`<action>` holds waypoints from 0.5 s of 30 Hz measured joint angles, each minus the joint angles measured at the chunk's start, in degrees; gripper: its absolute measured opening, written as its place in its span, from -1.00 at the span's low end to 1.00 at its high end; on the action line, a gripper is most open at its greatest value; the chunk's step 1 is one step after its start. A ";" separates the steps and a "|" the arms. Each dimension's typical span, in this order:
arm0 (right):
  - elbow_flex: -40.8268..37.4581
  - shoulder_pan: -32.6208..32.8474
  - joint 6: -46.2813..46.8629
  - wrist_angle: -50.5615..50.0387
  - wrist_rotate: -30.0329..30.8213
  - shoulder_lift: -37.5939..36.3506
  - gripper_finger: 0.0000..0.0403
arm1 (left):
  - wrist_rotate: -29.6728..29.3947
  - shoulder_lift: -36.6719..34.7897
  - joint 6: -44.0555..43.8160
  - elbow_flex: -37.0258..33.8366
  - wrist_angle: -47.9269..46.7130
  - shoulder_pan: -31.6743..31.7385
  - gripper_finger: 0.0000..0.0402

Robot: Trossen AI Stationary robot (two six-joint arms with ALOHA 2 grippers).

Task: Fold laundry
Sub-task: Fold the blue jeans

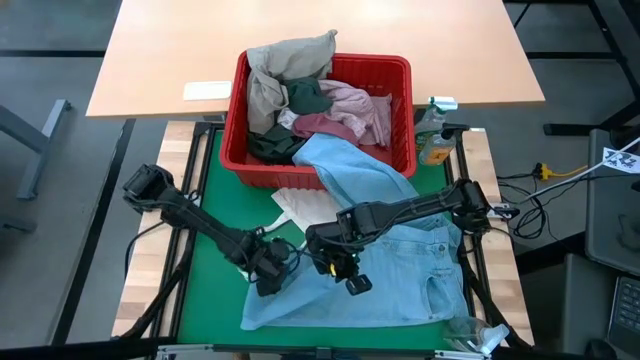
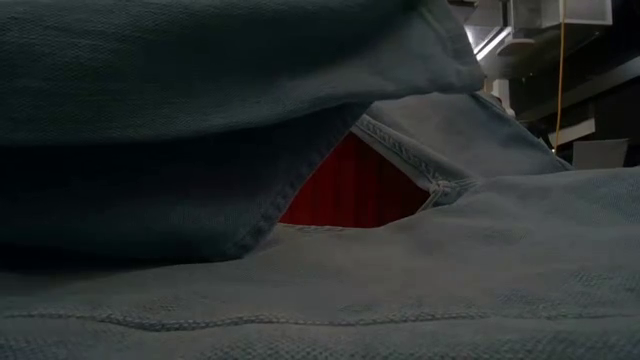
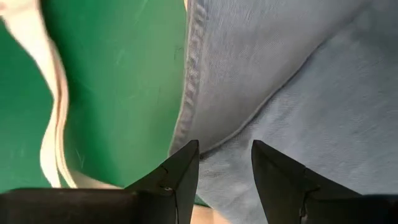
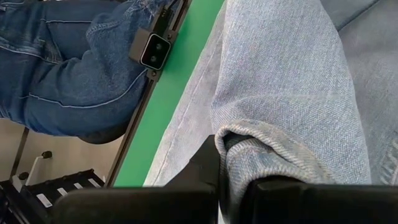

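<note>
A pair of light blue jeans [image 1: 400, 270] lies spread on the green mat [image 1: 215, 220]. One leg [image 1: 350, 165] runs up over the rim of the red basket [image 1: 395, 75], which holds the other laundry [image 1: 300, 95]. My right gripper [image 1: 352, 280] is shut on a fold of the jeans near their middle. My left gripper [image 3: 225, 149] stands open just above the jeans' hemmed left edge [image 3: 186, 93], pointing down, with nothing between its fingers. In the low view denim [image 2: 300, 290] fills the picture, with the basket [image 2: 350, 190] red behind a gap. My right gripper pinches a rolled, stitched fold of the light blue denim [image 4: 261, 146] between its two fingers, coming slanting down from above. The fold is gathered up at the fingers, and the jeans around it are lifted off the mat. The fingers hide how many layers are held.
A white tote bag [image 1: 300, 205] lies partly under the jeans, its strap [image 3: 53, 124] on the mat beside my left gripper. A bottle [image 1: 432, 135] stands at the basket's right. A person in dark blue jeans [image 4: 56, 62] is at the table's near edge.
</note>
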 joint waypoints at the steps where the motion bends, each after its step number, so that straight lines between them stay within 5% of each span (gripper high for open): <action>1: -0.02 0.00 0.00 0.00 0.01 0.00 -0.92 | 0.88 0.00 1.67 -0.42 1.14 0.67 -0.30; 15: -0.04 -0.07 0.00 0.13 0.10 0.00 -0.92 | 9.14 0.00 18.58 -1.02 2.60 5.75 -0.30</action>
